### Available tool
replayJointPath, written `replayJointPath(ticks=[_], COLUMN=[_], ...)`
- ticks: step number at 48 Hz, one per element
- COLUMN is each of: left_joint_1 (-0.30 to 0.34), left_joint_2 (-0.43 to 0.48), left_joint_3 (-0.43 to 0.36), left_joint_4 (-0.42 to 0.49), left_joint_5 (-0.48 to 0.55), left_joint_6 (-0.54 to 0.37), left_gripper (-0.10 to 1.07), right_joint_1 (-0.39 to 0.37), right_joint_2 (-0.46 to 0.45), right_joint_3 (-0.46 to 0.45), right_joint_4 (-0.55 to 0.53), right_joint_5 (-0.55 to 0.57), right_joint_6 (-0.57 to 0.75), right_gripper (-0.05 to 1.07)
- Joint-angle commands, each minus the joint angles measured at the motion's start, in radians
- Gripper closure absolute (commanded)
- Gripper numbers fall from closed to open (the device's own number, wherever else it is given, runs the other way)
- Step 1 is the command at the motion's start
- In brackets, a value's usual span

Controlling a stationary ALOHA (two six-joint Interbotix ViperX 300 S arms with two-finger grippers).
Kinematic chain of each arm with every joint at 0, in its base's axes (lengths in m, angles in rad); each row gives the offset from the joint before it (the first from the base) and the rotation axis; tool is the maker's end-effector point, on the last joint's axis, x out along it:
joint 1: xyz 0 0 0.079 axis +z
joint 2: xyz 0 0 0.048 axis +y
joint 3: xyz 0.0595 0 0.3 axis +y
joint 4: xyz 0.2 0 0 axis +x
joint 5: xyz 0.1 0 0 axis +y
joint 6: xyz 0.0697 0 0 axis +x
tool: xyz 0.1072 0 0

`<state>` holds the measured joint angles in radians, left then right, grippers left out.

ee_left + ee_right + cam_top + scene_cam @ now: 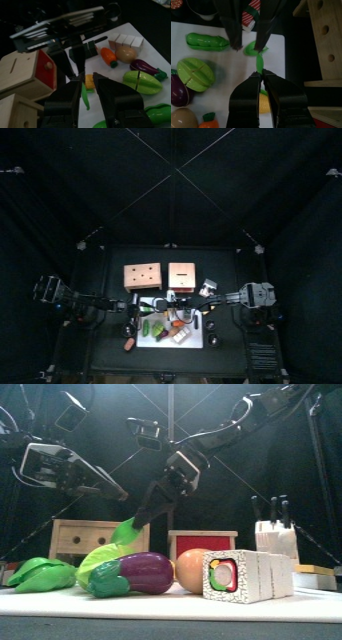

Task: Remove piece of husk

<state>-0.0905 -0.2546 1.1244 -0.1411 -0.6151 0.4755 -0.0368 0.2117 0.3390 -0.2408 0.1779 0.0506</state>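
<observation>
The toy corn (89, 83) lies on the white board (198, 341), with its yellow body showing between my left gripper's (88, 89) jaws, which are well above it. A thin green husk strip (258, 61) runs from the corn's green end (254, 48) to my right gripper (258, 75), which is shut on it. In the front view the husk (127, 532) hangs from the right gripper (144, 516), raised above the vegetables. The corn is hidden there. Both grippers meet at the board's back edge, the left (151, 312) and the right (182, 310).
On the board lie an eggplant (140, 572), a green cabbage (99, 560), a green pod (40, 574), a round peach-coloured piece (197, 566), a carrot (108, 56) and a sushi roll (247, 576). Behind stand two wooden boxes (140, 276) (183, 276) and a knife block (274, 534).
</observation>
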Motion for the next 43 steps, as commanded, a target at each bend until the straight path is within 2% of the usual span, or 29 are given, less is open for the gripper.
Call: replayJointPath(ticks=[1, 8, 28, 43], left_joint_1=[-0.018, -0.034, -0.035, -0.028], left_joint_2=[-0.052, -0.103, -0.184, -0.221], left_joint_3=[0.009, 0.043, 0.114, 0.152], left_joint_4=[-0.069, -0.156, -0.161, -0.204], left_joint_5=[-0.032, -0.043, -0.044, -0.044], left_joint_6=[-0.003, 0.002, 0.002, 0.0], left_gripper=[0.3, 0.3, 0.3, 0.3], right_joint_1=[-0.002, -0.002, -0.003, -0.003], right_joint_2=[0.002, 0.025, 0.063, 0.08], right_joint_3=[-0.046, -0.078, -0.12, -0.137], right_joint_4=[0.006, 0.002, 0.002, 0.006], right_joint_5=[-0.002, 0.009, 0.025, 0.025], right_joint_6=[0.002, 0.002, 0.002, 0.003], right_gripper=[0.55, 0.55, 0.55, 0.54])
